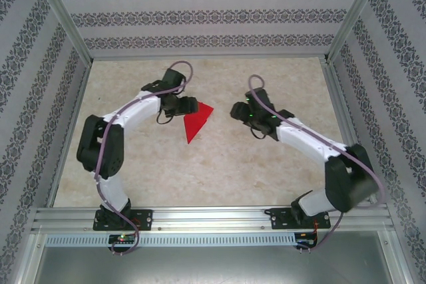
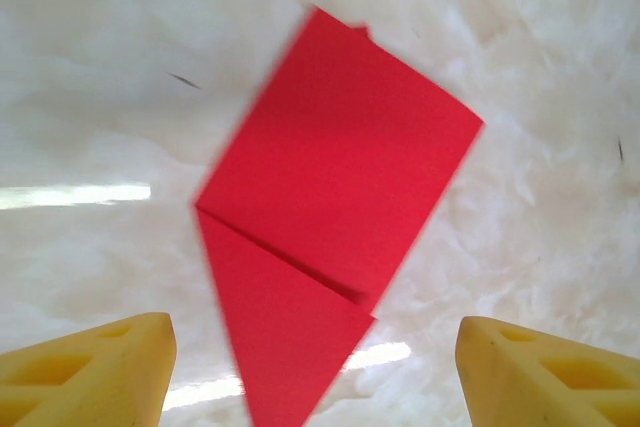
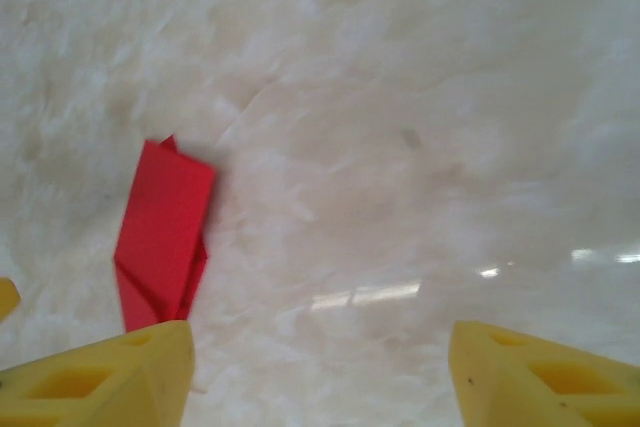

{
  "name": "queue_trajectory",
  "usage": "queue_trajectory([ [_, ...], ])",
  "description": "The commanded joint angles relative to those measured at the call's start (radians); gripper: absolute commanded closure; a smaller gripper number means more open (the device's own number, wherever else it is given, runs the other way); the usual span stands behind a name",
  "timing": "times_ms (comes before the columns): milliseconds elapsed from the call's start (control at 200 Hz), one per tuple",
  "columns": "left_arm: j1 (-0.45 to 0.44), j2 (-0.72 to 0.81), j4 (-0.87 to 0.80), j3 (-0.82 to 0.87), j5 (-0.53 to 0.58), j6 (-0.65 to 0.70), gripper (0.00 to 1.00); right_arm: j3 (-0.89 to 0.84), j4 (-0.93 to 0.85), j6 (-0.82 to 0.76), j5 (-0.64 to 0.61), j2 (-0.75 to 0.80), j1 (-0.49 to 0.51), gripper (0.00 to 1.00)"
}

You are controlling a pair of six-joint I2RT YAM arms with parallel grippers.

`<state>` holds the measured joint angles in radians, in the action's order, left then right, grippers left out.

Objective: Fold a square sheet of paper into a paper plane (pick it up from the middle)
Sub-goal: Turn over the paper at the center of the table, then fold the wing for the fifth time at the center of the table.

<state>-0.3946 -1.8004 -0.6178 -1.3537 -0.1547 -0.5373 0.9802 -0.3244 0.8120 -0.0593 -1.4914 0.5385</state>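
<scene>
Red paper (image 1: 198,122), folded into a pointed kite shape with one crease running across it, lies flat on the pale marbled worktop (image 1: 219,171), left of centre and between the two arms. The left end effector (image 1: 188,106) is right at its upper left edge. From that wrist, its yellow fingers (image 2: 90,367) are spread wide with the paper (image 2: 330,217) in the gap, pinching nothing. The right end effector (image 1: 238,112) stands apart to the right, fingers (image 3: 110,377) spread too, nothing between them; the paper (image 3: 165,232) sits off to its left.
</scene>
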Motion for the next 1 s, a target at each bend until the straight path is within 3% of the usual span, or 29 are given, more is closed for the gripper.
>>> queue_trajectory([
  [0,0.039,0.094,0.08,0.089,0.058,-0.052,0.22,0.116,0.041,0.043,-0.008,-0.119,0.105,0.4],
  [125,0.092,0.169,0.093,0.167,0.102,-0.064,0.18,0.259,0.036,0.068,0.007,-0.28,0.204,0.49],
  [290,0.131,0.226,0.098,0.236,0.137,-0.071,0.01,0.433,0.023,0.087,0.063,-0.462,0.266,0.64],
  [340,0.145,0.234,0.1,0.251,0.154,-0.076,0.0,0.467,0.021,0.098,0.082,-0.504,0.275,0.66],
  [744,0.243,0.255,0.145,0.322,0.124,-0.113,0.0,0.633,-0.11,0.067,0.184,-0.707,0.288,0.67],
  [994,0.246,0.255,0.16,0.327,0.105,-0.115,0.0,0.566,-0.256,-0.177,0.236,-0.683,0.278,0.67],
])
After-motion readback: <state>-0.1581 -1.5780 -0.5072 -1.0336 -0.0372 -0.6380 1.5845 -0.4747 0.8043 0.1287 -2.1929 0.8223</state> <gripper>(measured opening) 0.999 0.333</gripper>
